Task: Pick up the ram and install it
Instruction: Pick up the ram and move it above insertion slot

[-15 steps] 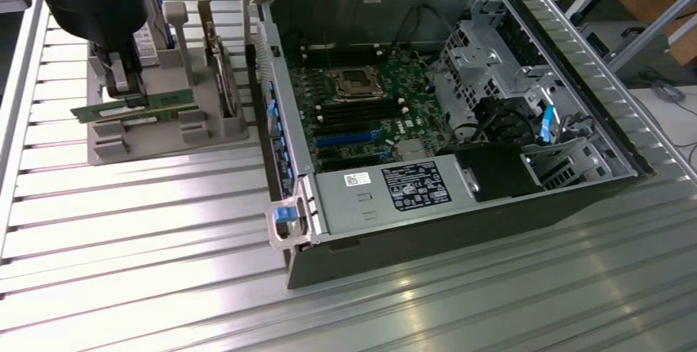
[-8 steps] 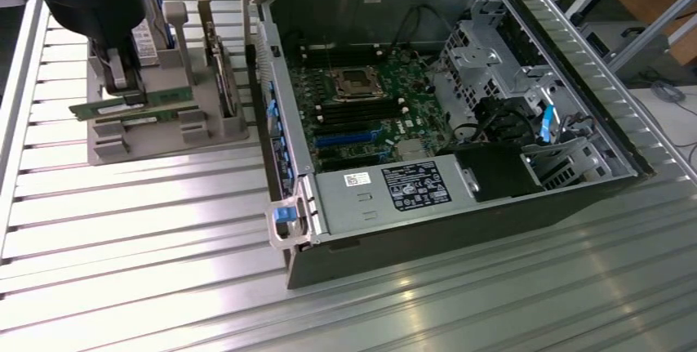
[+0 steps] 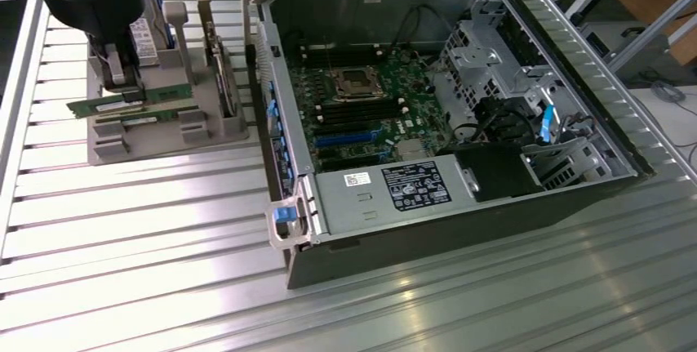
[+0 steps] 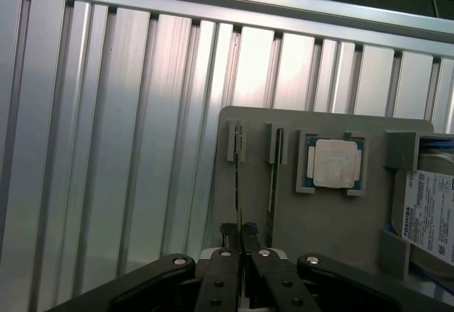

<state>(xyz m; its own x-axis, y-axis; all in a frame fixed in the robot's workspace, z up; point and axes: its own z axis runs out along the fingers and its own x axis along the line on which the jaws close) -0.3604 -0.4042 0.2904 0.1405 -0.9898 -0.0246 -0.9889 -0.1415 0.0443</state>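
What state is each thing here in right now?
gripper: shut on the ram
ram: standing on edge, clamped
second ram: on edge in the holder, untouched
CPU: lying flat in the holder
computer case: open, lying on its side
memory slots: empty

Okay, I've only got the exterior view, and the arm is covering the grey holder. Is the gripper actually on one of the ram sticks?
Observer: Yes. The wrist view shows the gripper shut on the edge of one ram stick, lifted up out of its slot in the grey holder.
Operator: Which of the two sticks?
Observer: The one nearest the holder's outer edge. The second stick stands beside it, untouched.
Operator: Anything else in the holder there?
Observer: A square processor chip lies flat in a pocket just beyond the second stick.
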